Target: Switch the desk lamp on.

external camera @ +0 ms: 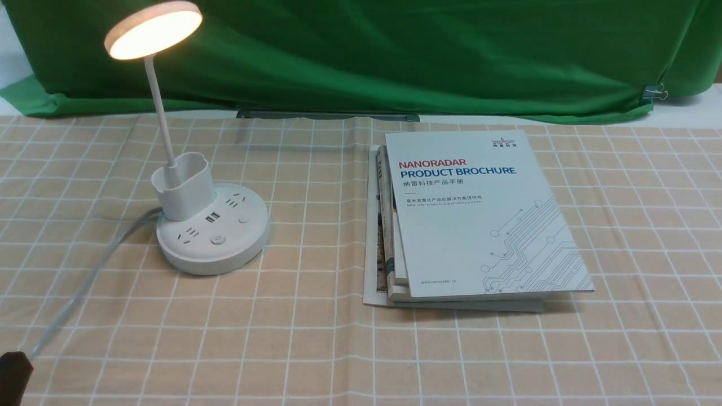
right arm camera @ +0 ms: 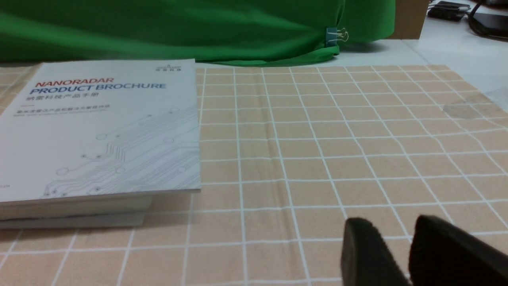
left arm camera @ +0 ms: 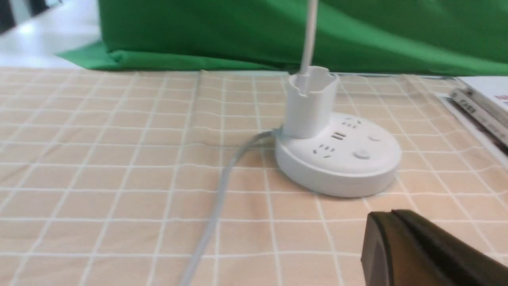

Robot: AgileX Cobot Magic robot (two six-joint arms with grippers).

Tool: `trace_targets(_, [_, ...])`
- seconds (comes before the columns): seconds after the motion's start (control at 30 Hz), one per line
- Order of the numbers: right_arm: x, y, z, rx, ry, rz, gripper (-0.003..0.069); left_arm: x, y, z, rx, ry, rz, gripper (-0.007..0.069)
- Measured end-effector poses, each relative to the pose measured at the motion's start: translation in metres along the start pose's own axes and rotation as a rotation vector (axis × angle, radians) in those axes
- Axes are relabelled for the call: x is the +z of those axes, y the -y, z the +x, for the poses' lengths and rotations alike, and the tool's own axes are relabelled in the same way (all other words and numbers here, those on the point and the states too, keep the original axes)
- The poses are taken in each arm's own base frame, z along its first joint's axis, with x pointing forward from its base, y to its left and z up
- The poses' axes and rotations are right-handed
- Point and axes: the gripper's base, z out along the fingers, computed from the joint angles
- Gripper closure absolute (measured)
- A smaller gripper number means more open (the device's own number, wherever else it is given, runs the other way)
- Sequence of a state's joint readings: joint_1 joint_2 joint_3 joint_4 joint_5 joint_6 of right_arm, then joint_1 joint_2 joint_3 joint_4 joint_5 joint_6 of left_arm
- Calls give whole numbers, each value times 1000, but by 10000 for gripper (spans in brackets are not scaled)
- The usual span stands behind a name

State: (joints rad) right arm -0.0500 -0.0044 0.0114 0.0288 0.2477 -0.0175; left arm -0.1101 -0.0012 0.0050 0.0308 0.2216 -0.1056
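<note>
The white desk lamp (external camera: 211, 231) stands on the left of the checked tablecloth. Its round disc head (external camera: 152, 28) glows warm white on a thin neck rising from a pen-holder cup (external camera: 183, 189). The round base (left arm camera: 337, 159) carries sockets, USB ports and two round buttons (external camera: 218, 239). My left gripper (left arm camera: 391, 216) is shut with nothing in it and sits short of the base, apart from it; only its dark tip (external camera: 11, 375) shows in the front view's lower left corner. My right gripper (right arm camera: 393, 228) is open over bare cloth, holding nothing, right of the brochures.
A grey power cord (external camera: 84, 282) runs from the lamp base toward the near left edge. A stack of brochures (external camera: 479, 214) lies right of centre. Green cloth (external camera: 395, 51) hangs along the back, held by a binder clip (external camera: 654, 93).
</note>
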Motion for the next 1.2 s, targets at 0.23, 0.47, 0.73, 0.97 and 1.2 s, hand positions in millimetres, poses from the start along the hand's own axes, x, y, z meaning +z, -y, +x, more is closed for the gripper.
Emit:
trace_targets(0.23, [0,0,0,0,0,0,418,0,1,0,-15,0,7,623])
trace_targets(0.47, [0,0,0,0,0,0,418,0,1,0,-13,0,12,623])
trace_targets(0.73, [0,0,0,0,0,0,418,0,1,0,-13,0,12,623])
trace_targets(0.97, [0,0,0,0,0,0,418,0,1,0,-13,0,12,623])
trace_targets(1.2, [0,0,0,0,0,0,418,0,1,0,-5,0,12,623])
